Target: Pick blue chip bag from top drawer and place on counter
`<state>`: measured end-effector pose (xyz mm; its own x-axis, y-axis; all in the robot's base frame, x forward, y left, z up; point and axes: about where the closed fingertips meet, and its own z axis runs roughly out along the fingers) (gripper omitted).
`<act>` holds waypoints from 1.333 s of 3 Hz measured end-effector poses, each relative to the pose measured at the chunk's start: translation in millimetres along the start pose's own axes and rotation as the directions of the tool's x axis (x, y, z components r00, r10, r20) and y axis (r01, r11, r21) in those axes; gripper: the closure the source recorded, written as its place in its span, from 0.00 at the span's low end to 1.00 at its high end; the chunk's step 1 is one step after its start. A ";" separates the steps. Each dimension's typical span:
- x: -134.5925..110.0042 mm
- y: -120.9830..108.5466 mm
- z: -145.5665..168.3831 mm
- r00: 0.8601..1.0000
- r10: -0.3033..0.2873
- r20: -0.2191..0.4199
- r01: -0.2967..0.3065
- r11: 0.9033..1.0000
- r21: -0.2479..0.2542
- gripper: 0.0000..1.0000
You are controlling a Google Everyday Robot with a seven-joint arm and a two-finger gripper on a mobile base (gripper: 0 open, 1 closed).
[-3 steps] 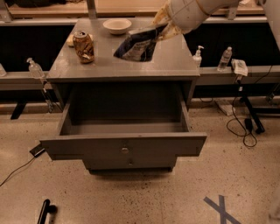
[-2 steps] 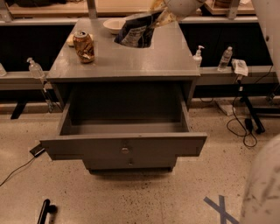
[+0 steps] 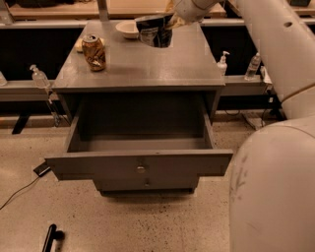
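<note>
The blue chip bag [image 3: 154, 30] hangs dark and glossy over the far part of the counter [image 3: 147, 64], next to the bowl. My gripper [image 3: 175, 20] is at the bag's upper right edge, opening and releasing it just above the grey surface. The top drawer [image 3: 140, 165] stands pulled out wide below the counter; its inside shows empty and the small round knob [image 3: 141, 169] sits at the centre of its front panel.
A brown-orange drink can [image 3: 94, 51] stands at the counter's left. A white bowl [image 3: 128, 28] sits at the back. My white arm [image 3: 275, 123] fills the right side. Clear bottles [image 3: 223, 62] stand on ledges at both sides. A light wooden shelf [image 3: 59, 10] runs behind.
The gripper has carried the blue chip bag farther back and leftward over the counter, toward the bowl. My arm now fills the right side.
</note>
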<state>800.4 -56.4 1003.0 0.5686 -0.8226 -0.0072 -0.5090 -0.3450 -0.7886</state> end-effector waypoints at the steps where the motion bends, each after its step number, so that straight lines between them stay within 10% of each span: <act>1: 19.4 0.4 29.6 0.997 0.038 -0.066 -0.037 0.999 0.009 0.64; 4: 46.6 35.2 57.8 0.982 0.129 -0.135 -0.135 0.990 -0.034 0.00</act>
<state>846.3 -80.8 939.3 0.4058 -0.9136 -0.0264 -0.6025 -0.2457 -0.7593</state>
